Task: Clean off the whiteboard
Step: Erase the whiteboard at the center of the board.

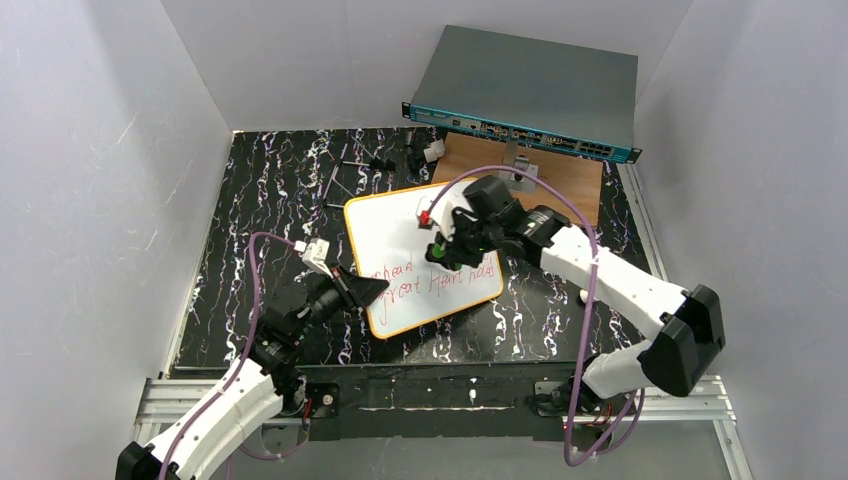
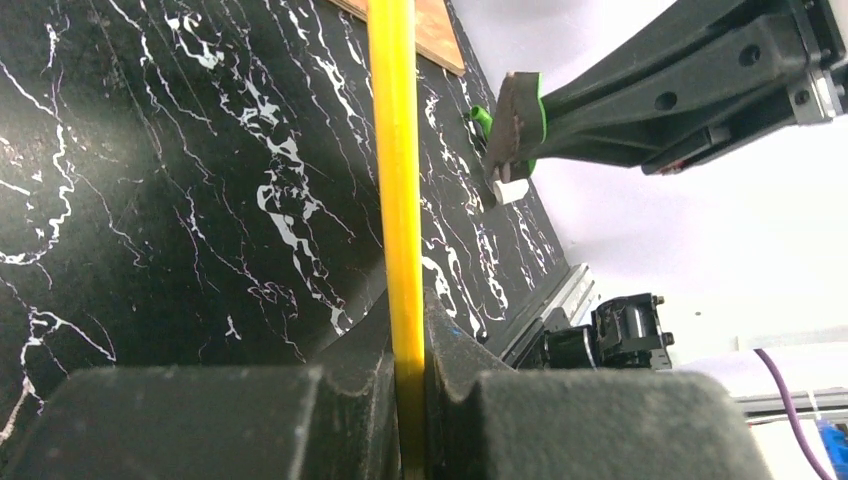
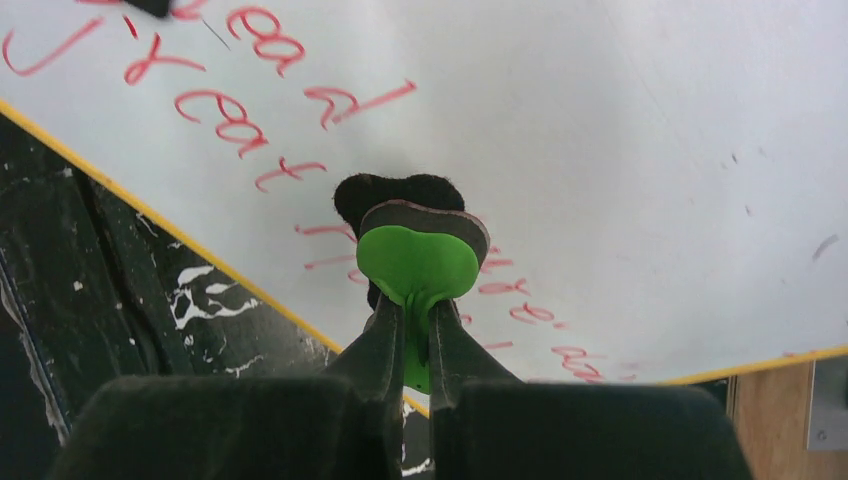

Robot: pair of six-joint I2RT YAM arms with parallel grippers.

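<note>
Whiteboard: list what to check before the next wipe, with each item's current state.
1. Left gripper shut on the whiteboard frame: ok.
2. Right gripper shut on the green eraser: ok.
3. Eraser pad pressed flat on the board: not ok, it is held off the board.
4. Eraser placed over the red writing: ok, it is held over the lines.
5. Board wiped clean: not ok, red lines run along the near edge.
</note>
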